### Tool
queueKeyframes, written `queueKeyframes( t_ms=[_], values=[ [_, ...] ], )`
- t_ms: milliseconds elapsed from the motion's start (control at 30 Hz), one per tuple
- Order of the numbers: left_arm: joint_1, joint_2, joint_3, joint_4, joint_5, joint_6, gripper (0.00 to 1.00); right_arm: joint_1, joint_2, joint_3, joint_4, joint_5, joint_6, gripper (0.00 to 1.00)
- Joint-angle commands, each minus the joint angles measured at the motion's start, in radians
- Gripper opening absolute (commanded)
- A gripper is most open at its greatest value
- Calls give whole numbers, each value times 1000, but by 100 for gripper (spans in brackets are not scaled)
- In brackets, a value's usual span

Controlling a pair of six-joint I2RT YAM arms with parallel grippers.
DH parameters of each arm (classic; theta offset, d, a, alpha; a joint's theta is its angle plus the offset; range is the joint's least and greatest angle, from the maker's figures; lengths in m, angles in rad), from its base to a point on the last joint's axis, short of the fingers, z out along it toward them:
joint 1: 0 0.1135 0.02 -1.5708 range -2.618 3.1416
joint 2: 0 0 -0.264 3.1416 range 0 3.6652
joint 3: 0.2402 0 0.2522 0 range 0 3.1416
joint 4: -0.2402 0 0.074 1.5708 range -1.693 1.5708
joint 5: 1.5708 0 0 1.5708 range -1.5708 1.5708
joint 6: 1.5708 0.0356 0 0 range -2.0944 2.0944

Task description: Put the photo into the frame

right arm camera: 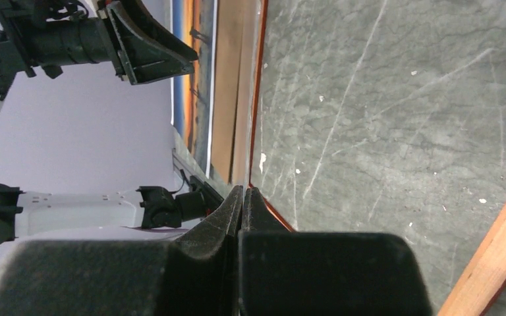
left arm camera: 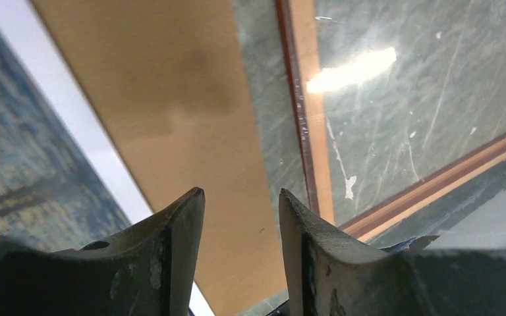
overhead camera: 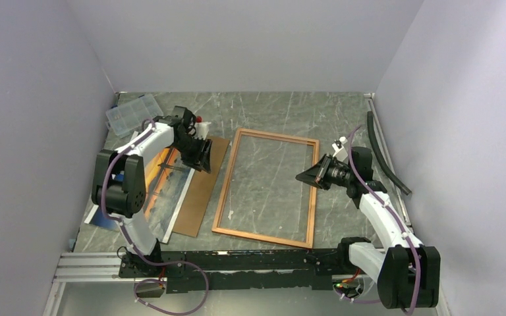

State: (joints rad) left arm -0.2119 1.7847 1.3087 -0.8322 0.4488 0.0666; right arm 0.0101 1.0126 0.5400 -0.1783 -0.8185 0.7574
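Here the left jaws stand half open and empty, hanging over the board just left of the frame. The photo lies farther left of the frame, past the board, its long axis parallel to the frame's long side. The right jaws, pressed shut on nothing, hover at the frame's right rail, so the left arm is nearer.

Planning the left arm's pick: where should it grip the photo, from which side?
Probably its white-bordered long edge, from above on the side toward the frame: the photo lies flat beside the backing board, so only an edge offers a pinch.
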Motion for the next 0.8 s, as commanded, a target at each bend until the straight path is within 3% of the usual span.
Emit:
queueKeyframes(
  t_ms=[0, 267, 767],
  values=[
    [-49, 6, -7, 21, 39, -7, 49, -7, -12, -17, -5, 28, -63, 0],
    [-101, 44, 1, 50, 10, -23, 44, -7, -28, -39, -58, 70, -78, 0],
    [-104, 97, 10, 60, -6, -33, 39, -54, -64, -86, -71, 127, -69, 0]
  ],
)
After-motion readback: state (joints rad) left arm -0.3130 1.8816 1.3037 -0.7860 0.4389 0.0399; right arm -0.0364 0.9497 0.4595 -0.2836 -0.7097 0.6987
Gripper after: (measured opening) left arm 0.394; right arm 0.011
